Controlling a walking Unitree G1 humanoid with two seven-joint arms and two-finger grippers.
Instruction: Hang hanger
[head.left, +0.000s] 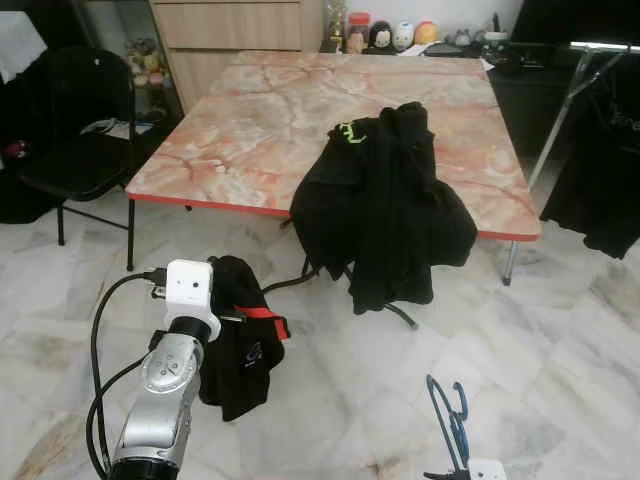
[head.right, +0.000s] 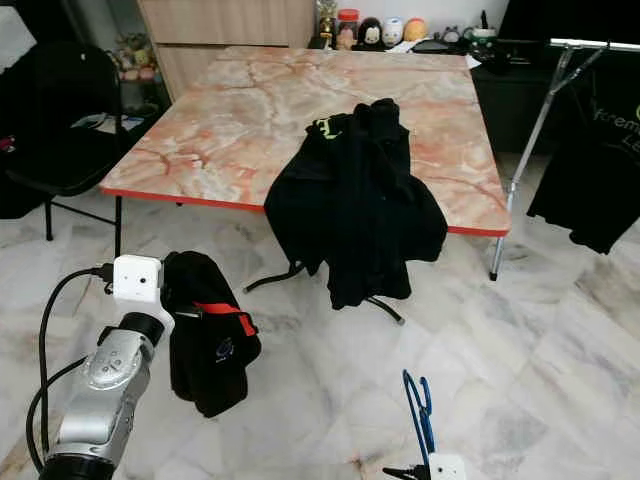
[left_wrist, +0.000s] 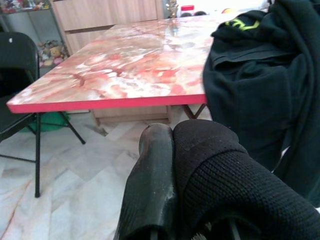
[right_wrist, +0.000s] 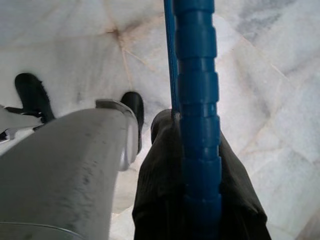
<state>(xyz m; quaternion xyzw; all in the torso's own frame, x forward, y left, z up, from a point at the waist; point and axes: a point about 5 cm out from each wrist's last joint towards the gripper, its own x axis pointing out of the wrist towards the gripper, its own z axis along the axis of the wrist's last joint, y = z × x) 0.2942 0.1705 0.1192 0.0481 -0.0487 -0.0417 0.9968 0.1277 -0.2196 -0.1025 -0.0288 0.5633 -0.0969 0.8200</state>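
At the bottom centre-right of the left eye frame, the right gripper (head.left: 452, 470) pinches a blue plastic hanger (head.left: 450, 422), which stands up from the fingers over the marble floor (head.left: 560, 380); the right wrist view shows its ribbed blue bar (right_wrist: 200, 125) pressed against a black finger. At lower left, the left gripper (left_wrist: 175, 165) has its fingers pressed together on a small black garment with a red band (head.left: 238, 335), which dangles beside the silver left arm. The likely destination is the metal clothes rail (head.left: 600, 47) at the upper right, where dark clothes (head.left: 600, 180) already hang. To hang well, the hook should probably be raised above the bar and lowered onto a bare stretch, kept upright. The table's red edge (head.left: 200, 203) and a black jacket (head.left: 385, 200) draped over it project between robot and rail; open floor lies to the right, past the table leg (head.left: 510, 262). A black folding chair (head.left: 75, 130) stands at upper left.
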